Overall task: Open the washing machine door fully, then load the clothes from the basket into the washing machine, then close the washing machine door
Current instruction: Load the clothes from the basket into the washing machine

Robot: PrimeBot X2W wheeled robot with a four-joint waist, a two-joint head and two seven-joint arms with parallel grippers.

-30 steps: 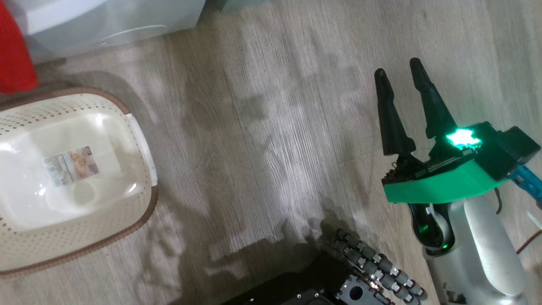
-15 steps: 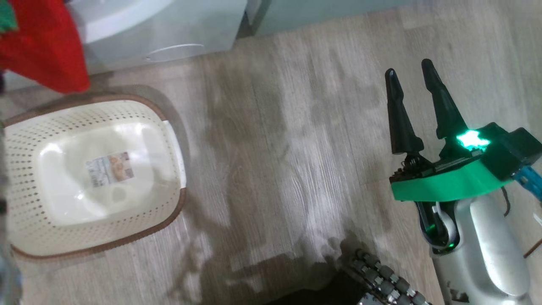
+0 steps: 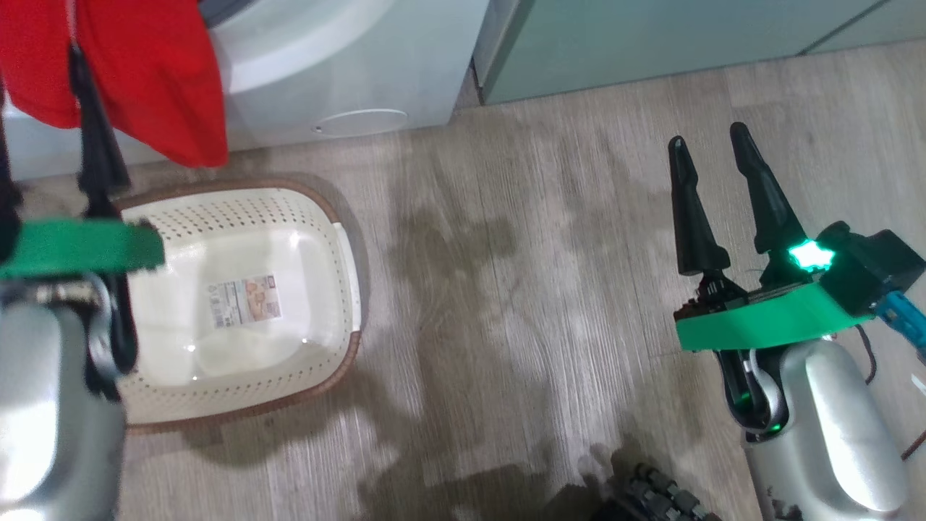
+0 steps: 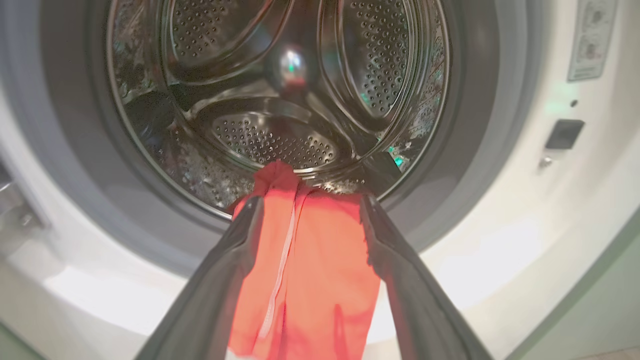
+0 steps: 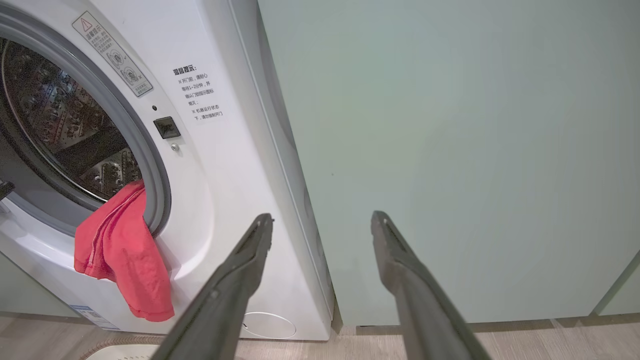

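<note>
Status on load step: clothes (image 4: 305, 270) are draped over the bottom lip of the washing machine (image 4: 500, 260), top edge just inside the steel drum (image 4: 270, 135), and most of the red fabric hangs down the white front. Left gripper (image 4: 310, 205) has its fingers spread wide to either side of the fabric and is not pinching it, so released. Right gripper (image 3: 707, 136) is also spread and empty, out over the floor (image 3: 506, 289) and aimed at the seam between washer and green cabinet (image 5: 450, 150). Basket (image 3: 217, 213) sits on the floor just in front of the washer, with only its label inside. Load is judged about half done: the hanging part has to go in before the washing machine door can close. Best approach is probably to take the cloth low on the hanging part, lift it above the grey gasket (image 4: 70, 165), carry it deep into the drum and let go there. Letting go at the lip risks it sliding back out. Red fabric is limp and could catch on the gasket fold. The left forearm hangs over the basket, so keep any descent short. The latch catch (image 5: 166, 127) sits beside the opening, so keep cloth off it.
</note>
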